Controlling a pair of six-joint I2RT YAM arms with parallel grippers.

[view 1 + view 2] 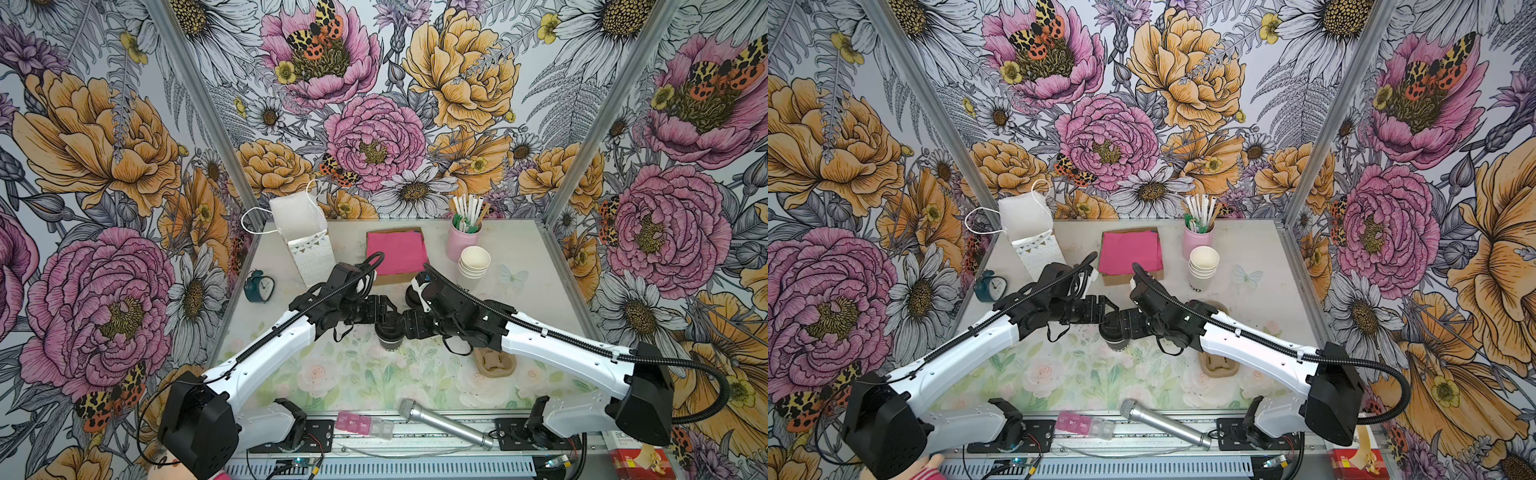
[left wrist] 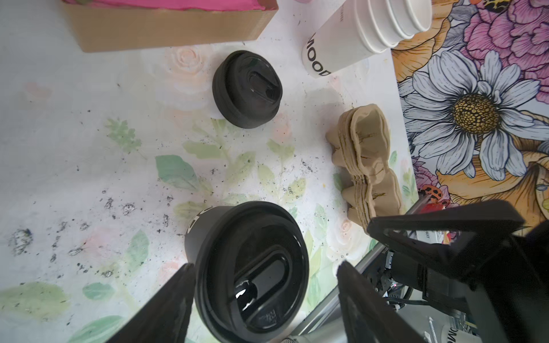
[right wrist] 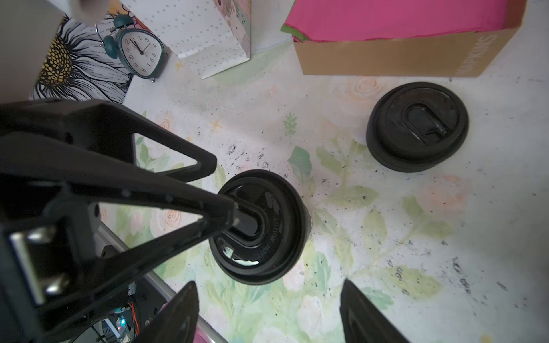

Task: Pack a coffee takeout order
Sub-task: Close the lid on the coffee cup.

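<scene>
On the desk (image 1: 374, 384) the left claw (image 2: 266, 267) stands wide around the lidded dark cup (image 2: 199, 237), the right claw (image 3: 270, 282) wide and empty beside it, pink napkins (image 1: 395, 251) in a box (image 1: 394, 278) behind

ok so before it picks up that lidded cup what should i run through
1. The lid sits on the dark cup: looks level, ok. Whether it is snapped down, cannot tell.
2. The left gripper is open, fingers either side of the lid: ok.
3. The right gripper is open and empty, short of the cup: ok.
4. The pulp carrier has empty wells: ok.
5. The pink napkin is packed: not ok, it lies in its box.
6. The white bag is standing with its mouth open: ok.
</scene>
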